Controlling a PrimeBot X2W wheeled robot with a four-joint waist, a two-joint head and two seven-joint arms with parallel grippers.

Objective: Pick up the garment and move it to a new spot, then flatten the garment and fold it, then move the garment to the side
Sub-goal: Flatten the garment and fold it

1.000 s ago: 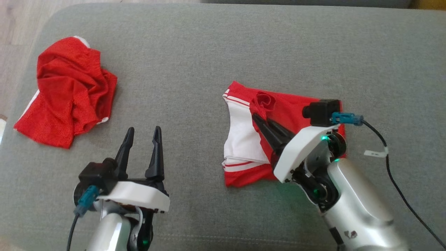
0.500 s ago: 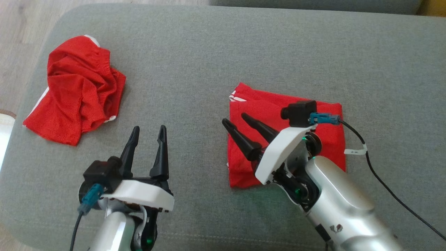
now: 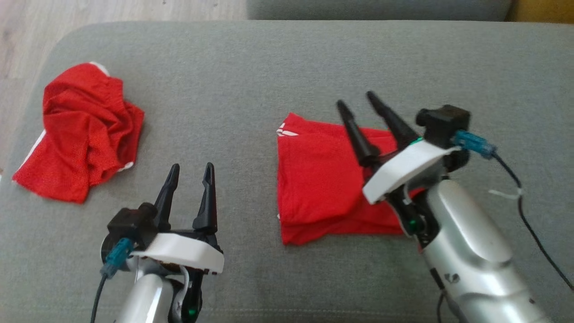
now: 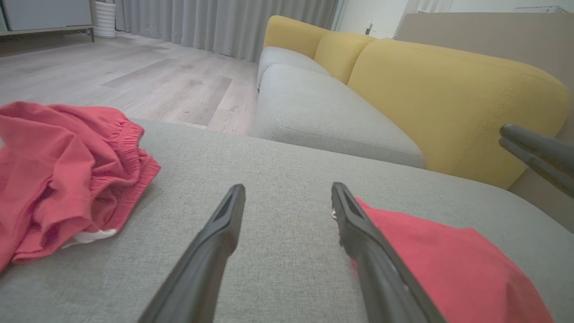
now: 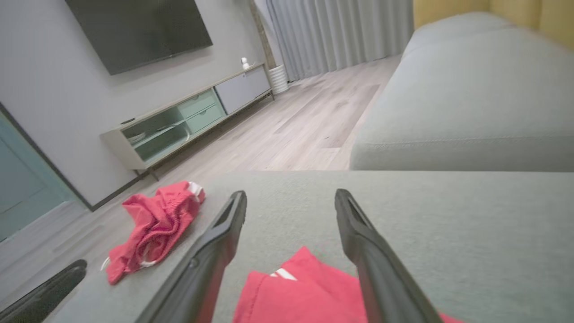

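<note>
The garment (image 3: 323,179), red with white stripes at its far left corner, lies folded into a rough rectangle at the middle of the grey cushion (image 3: 251,76). My right gripper (image 3: 355,99) hangs open above its far right part, fingers pointing away and holding nothing. In the right wrist view the right gripper (image 5: 291,195) spreads over the garment's striped corner (image 5: 305,291). My left gripper (image 3: 192,167) stands open and empty at the near left, apart from the cloth. In the left wrist view the left gripper (image 4: 287,188) has the garment (image 4: 448,264) beside its right finger.
A second red garment (image 3: 85,134) lies crumpled at the cushion's far left, near the edge and the wooden floor (image 3: 27,40). A black cable (image 3: 533,233) trails from my right wrist. A yellow sofa back (image 4: 448,103) rises behind the cushion.
My right gripper opened and let go of the cloth, and the flap now lies folded over the white panel. The gripper then rose and swung to the far right. The head camera shifted slightly.
</note>
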